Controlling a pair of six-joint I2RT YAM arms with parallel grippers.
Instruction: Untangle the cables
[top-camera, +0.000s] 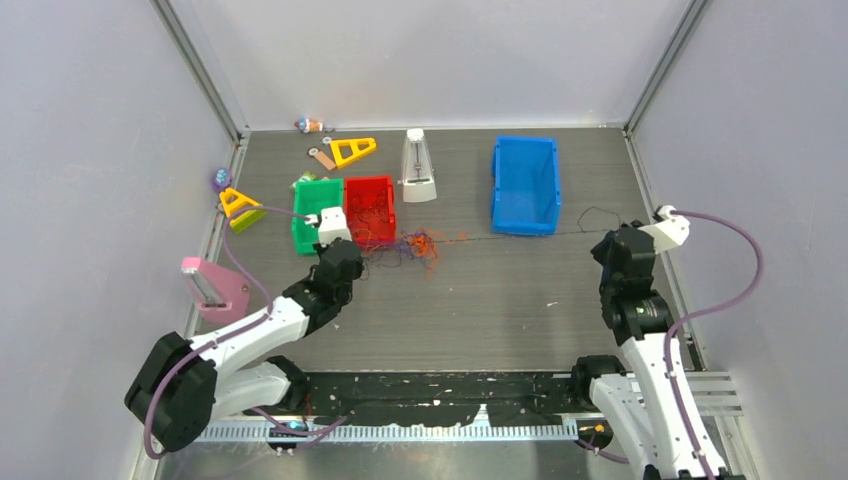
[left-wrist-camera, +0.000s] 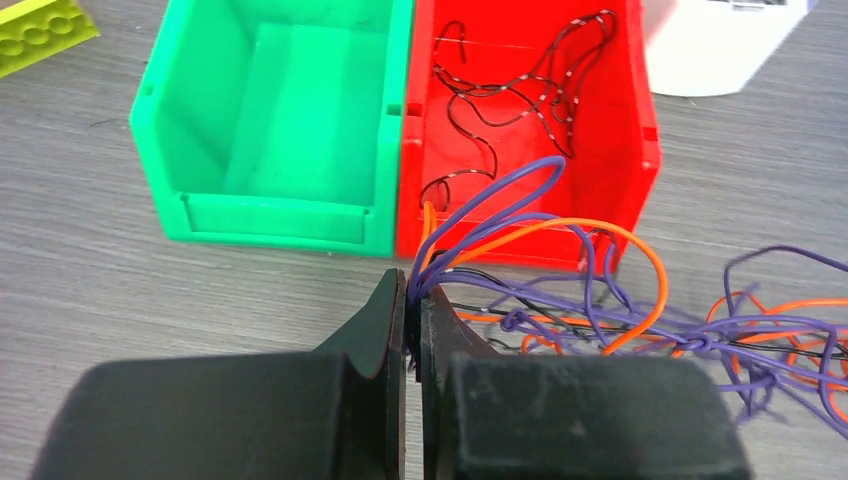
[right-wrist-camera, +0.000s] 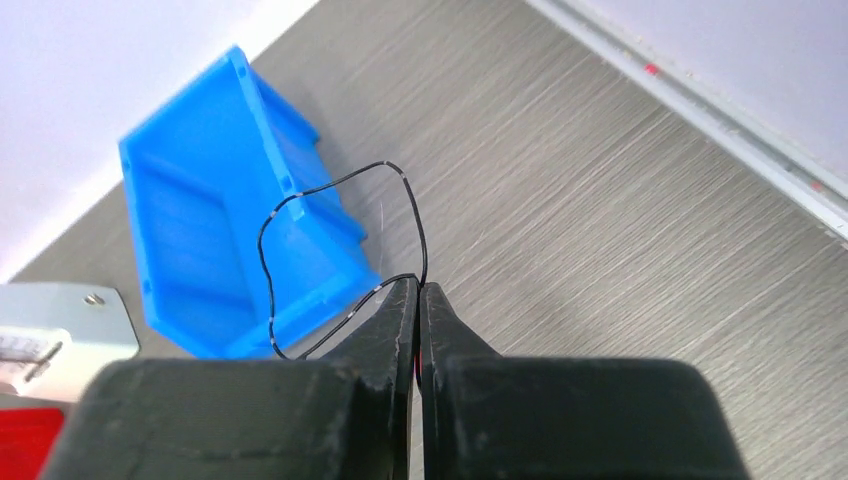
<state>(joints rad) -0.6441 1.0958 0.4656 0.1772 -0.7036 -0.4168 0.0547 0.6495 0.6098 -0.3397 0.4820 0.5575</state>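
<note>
The left arm (top-camera: 262, 328) stretches low from the near-left corner of the surface (top-camera: 500, 300) toward the red bin (top-camera: 370, 205). The right arm (top-camera: 640, 310) stands bent by the right edge. The left pincer (left-wrist-camera: 412, 300) is pressed together on purple and orange cables (left-wrist-camera: 520, 320), a loose clump mid-surface before that bin. The right pincer (right-wrist-camera: 420, 292) pinches one black strand (right-wrist-camera: 264, 250), which runs straight from the clump.

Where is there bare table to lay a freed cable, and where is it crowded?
Bare: the wide stretch between the left arm and right arm, nearer than the taut black cable; also the strip between the white metronome and blue bin. Crowded: around the green bin, red bin and cable clump.
</note>
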